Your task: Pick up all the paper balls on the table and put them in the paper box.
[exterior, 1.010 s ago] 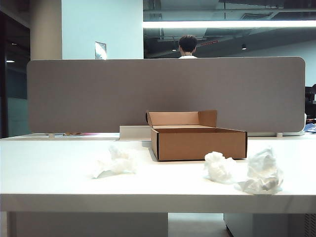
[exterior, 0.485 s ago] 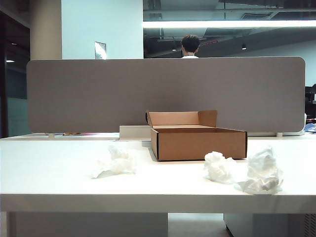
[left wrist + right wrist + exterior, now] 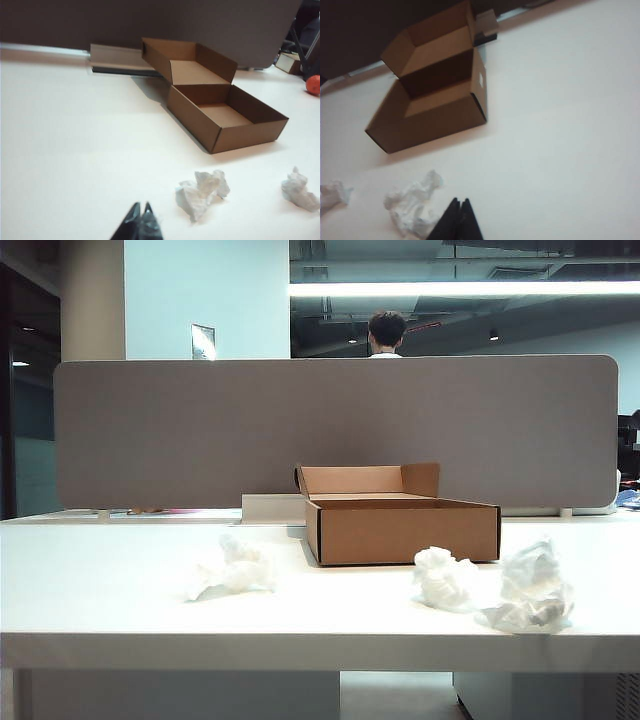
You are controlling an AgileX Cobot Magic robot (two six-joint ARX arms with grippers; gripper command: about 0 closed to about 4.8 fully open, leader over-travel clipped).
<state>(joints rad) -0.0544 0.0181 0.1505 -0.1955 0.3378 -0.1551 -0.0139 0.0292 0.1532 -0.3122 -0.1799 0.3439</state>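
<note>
While both empty, pinched together: left claw [image 3: 141, 214], right claw [image 3: 459, 210] above bare table [image 3: 100, 590], paper balls [image 3: 447, 578] nearby

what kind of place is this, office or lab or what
Probably an open-plan office: a white desk backed by a grey divider panel, a person seated beyond it, and a long ceiling strip light under exposed pipework.

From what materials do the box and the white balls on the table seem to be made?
The paper box looks like plain brown cardboard: matte, with folded flaps and dark cut edges. The paper balls look like thin white tissue-like paper: soft, irregular creases, no shine.
</note>
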